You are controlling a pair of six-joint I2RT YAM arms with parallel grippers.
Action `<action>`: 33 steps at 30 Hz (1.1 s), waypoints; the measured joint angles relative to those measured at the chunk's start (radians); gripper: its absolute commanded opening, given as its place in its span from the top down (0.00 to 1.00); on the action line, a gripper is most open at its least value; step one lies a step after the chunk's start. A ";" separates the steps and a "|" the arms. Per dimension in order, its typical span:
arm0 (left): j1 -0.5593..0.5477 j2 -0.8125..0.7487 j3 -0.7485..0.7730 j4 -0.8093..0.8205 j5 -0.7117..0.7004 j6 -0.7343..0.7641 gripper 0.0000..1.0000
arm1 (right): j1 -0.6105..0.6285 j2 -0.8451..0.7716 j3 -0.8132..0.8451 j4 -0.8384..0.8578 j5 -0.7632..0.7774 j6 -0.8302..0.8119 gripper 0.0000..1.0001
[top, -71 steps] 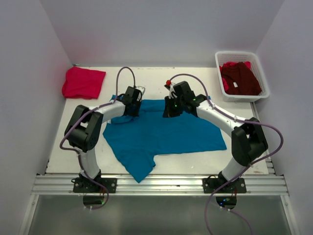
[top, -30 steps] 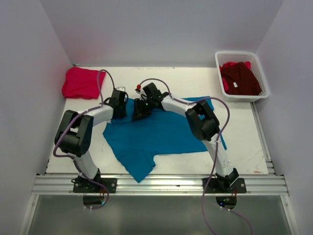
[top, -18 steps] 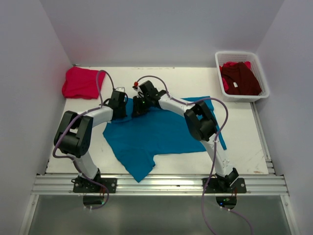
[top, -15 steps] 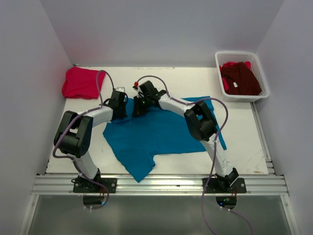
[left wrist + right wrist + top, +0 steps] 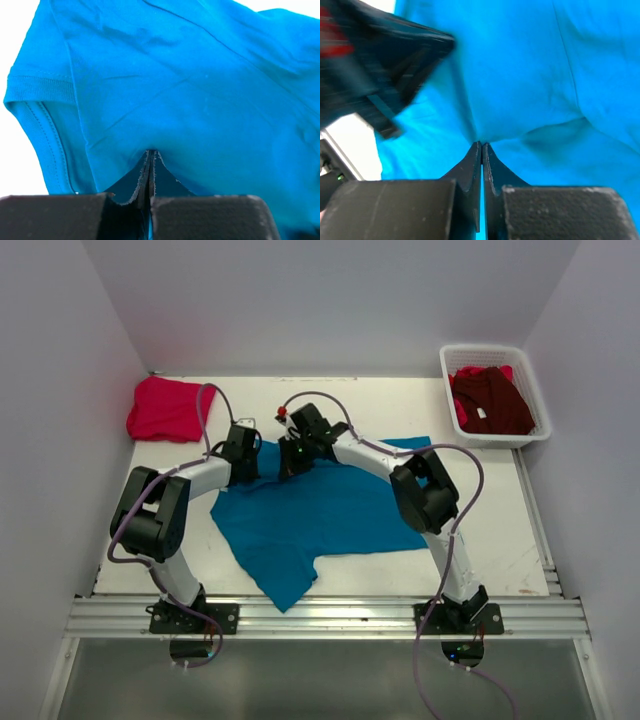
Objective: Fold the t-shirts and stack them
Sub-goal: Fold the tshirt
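The teal-blue t-shirt (image 5: pixel 330 515) lies spread on the table, one part hanging toward the near edge. My left gripper (image 5: pixel 243 466) is shut on the cloth inside its far edge, and in the left wrist view the cloth (image 5: pixel 180 85) is pinched at the gripper (image 5: pixel 150 153) tips. Just to the right, my right gripper (image 5: pixel 291 462) is shut inside the same edge; the right wrist view shows the gripper (image 5: pixel 482 145) tips closed on a teal fold (image 5: pixel 530 90). A pinkish-red t-shirt (image 5: pixel 168 408) lies folded at the far left. A dark maroon t-shirt (image 5: pixel 492 402) is bunched in the basket.
A white mesh basket (image 5: pixel 495 348) stands at the far right corner against the wall. White walls close in the table on the left, right and back. A metal rail (image 5: pixel 320 618) runs along the near edge by the arm bases.
My right gripper has closed inside the teal shirt's far edge beside the left gripper, and its arm has shifted a little. The left gripper stayed shut on the cloth.
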 measured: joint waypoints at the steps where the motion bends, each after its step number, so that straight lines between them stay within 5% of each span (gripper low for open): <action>1: 0.000 0.000 0.000 0.000 0.000 -0.003 1.00 | 0.000 -0.012 0.000 0.000 0.000 -0.006 1.00; 20: -0.002 0.000 0.000 0.003 0.027 -0.014 1.00 | 0.005 -0.119 -0.051 0.008 -0.055 -0.089 0.98; 23: -0.008 0.000 0.000 0.006 0.035 -0.014 1.00 | 0.005 -0.160 -0.092 0.029 -0.055 -0.097 0.88; 24: -0.009 0.000 0.000 0.006 0.035 -0.014 1.00 | 0.005 -0.169 -0.097 0.030 -0.056 -0.098 0.69; 27: -0.006 0.000 0.000 0.006 0.028 -0.014 1.00 | 0.005 -0.186 -0.097 0.029 -0.056 -0.104 0.34; 33: -0.005 0.000 0.000 0.006 0.021 -0.014 1.00 | 0.005 -0.204 -0.097 0.019 -0.032 -0.112 0.29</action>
